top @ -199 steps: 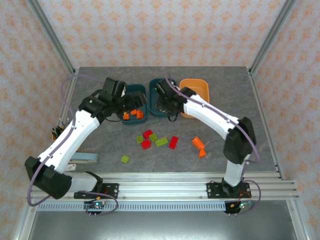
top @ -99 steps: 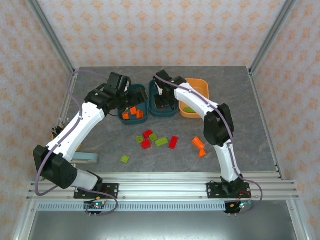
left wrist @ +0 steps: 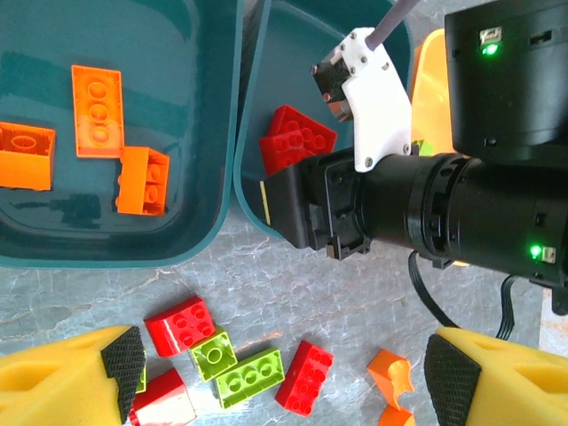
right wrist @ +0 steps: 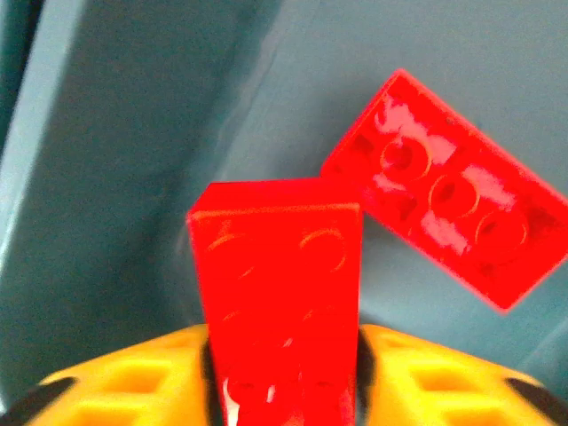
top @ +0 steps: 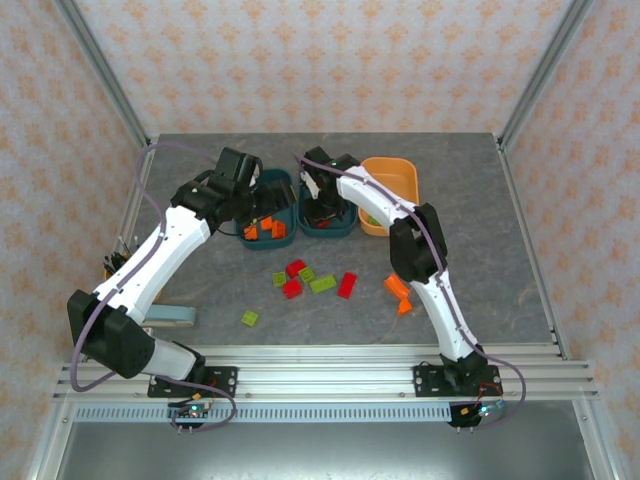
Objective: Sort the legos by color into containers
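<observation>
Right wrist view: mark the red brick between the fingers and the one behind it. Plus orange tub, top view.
Nearer red brick (right wrist: pixel 280 284), right wrist view, centre of its studded face.
Farther red brick (right wrist: pixel 448 193), right wrist view, middle stud.
Orange tub (top: pixel 390 160), top external view, far rim.

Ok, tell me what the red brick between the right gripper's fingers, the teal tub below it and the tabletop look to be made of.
Red brick: hard moulded plastic, glossy, with bright highlights on its studs.
Teal tub: probably plastic too, smooth and semi-gloss, with a soft sheen along its curved wall.
Tabletop: grey with pale marbled veins and a matte finish. It could be stone-look laminate or a mat; I cannot tell which.
</observation>
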Controlling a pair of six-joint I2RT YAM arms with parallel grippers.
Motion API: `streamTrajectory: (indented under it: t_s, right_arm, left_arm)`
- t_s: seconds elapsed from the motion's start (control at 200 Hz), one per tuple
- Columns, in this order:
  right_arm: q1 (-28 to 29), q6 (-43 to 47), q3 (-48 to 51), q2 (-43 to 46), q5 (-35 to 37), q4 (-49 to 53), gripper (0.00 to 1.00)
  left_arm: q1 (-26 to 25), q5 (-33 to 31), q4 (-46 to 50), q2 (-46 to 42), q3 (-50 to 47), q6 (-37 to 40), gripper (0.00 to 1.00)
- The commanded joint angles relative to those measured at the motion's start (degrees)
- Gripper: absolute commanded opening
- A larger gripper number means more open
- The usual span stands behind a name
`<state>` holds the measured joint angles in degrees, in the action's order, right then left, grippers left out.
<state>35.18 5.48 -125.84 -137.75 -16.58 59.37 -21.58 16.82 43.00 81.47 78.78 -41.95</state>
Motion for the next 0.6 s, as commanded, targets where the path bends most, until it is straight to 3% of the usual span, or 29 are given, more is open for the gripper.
streamTrajectory:
  t_s: [0.0,0.13,0.305,0.595]
  right_arm:
    - [-0.2,0.7,-2.69,-1.29,0.61,2.51,0.54]
    - [-0.2,-0.08,-4.57,-0.7,1.51,2.85,0.61]
    - [-0.2,-2.91,-2.94,5.7,3.54,1.19,0.57]
    - [0.22,-17.05,25.04,33.8,5.46,-13.4,0.56]
  left_arm:
    - [0.4,0.93,-0.12,-1.47,-1.24,0.82,0.86]
    - [0.4,0.94,0.13,-1.62,-1.2,0.74,0.85]
    - [0.4,0.58,1.59,-2.76,-1.98,0.79,0.85]
    - [-0.25,1.11,5.84,-10.22,-10.95,0.82,0.84]
